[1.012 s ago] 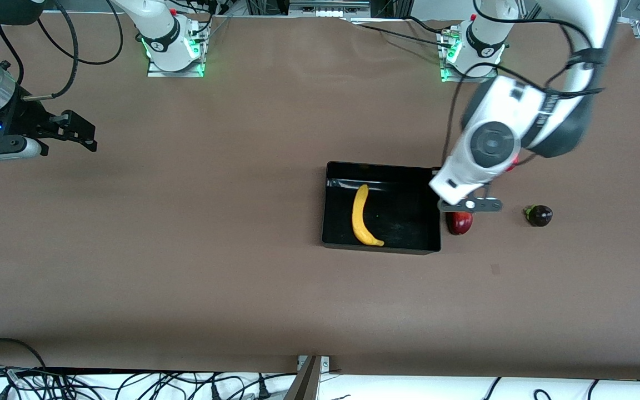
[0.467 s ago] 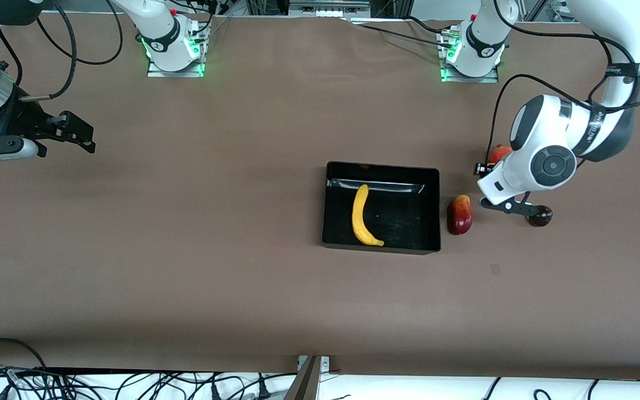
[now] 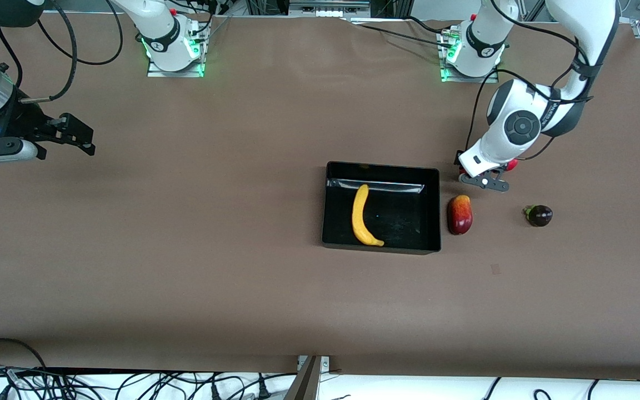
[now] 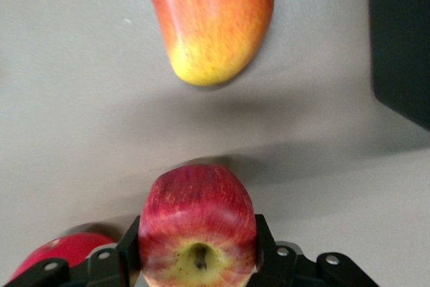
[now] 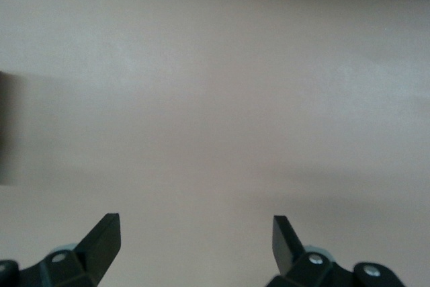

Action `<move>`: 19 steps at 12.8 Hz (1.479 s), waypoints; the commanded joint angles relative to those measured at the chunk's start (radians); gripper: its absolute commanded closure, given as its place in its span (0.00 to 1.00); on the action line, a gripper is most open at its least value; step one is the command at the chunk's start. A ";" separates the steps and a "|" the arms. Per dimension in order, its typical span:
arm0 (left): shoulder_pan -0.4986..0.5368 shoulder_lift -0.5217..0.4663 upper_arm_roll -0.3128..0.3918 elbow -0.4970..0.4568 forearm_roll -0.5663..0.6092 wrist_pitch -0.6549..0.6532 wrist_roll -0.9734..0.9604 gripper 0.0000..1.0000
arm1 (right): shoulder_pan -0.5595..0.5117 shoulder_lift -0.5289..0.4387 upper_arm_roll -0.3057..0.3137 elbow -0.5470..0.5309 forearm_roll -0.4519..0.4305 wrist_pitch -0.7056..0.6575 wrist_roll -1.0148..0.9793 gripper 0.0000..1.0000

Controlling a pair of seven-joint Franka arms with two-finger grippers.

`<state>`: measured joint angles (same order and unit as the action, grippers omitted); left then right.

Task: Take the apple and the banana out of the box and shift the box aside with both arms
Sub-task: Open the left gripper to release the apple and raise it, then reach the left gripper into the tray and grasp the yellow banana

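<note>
Brown tabletop (image 3: 186, 266) is carrying the box (image 3: 428, 211) holding the banana (image 3: 361, 215); cables (image 3: 131, 383) are trailing along its front edge; the left gripper (image 4: 198, 263), now back over the apple (image 4: 197, 226) beside the mango (image 3: 460, 214), is clamping it; the right gripper (image 5: 195, 240) is waiting, jaws spread, at the right arm's edge.

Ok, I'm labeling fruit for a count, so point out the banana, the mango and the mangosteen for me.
banana (image 3: 362, 218): front view, middle of its yellow body, inside the box.
mango (image 3: 459, 215): front view, center of its red skin, beside the box.
mangosteen (image 3: 540, 215): front view, middle of its dark purple body.
</note>
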<state>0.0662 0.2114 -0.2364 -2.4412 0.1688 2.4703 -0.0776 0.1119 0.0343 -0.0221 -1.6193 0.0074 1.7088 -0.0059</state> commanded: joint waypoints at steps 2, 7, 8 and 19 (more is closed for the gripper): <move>0.010 -0.044 -0.009 0.014 0.023 -0.004 0.015 0.00 | -0.011 0.007 0.007 0.015 0.002 0.000 -0.009 0.00; -0.006 -0.038 -0.056 0.421 -0.064 -0.467 -0.001 0.00 | -0.011 0.007 0.007 0.015 0.002 0.000 -0.011 0.00; -0.011 0.007 -0.061 0.524 -0.112 -0.523 -0.011 0.00 | -0.011 0.007 0.007 0.015 0.000 0.000 -0.011 0.00; -0.387 0.485 -0.063 0.824 -0.157 -0.225 -0.412 0.00 | -0.009 0.018 0.007 0.015 0.002 0.022 -0.012 0.00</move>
<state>-0.3003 0.6520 -0.3103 -1.6461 -0.0173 2.2137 -0.4864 0.1107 0.0387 -0.0219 -1.6192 0.0075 1.7221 -0.0059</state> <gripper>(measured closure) 0.000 0.000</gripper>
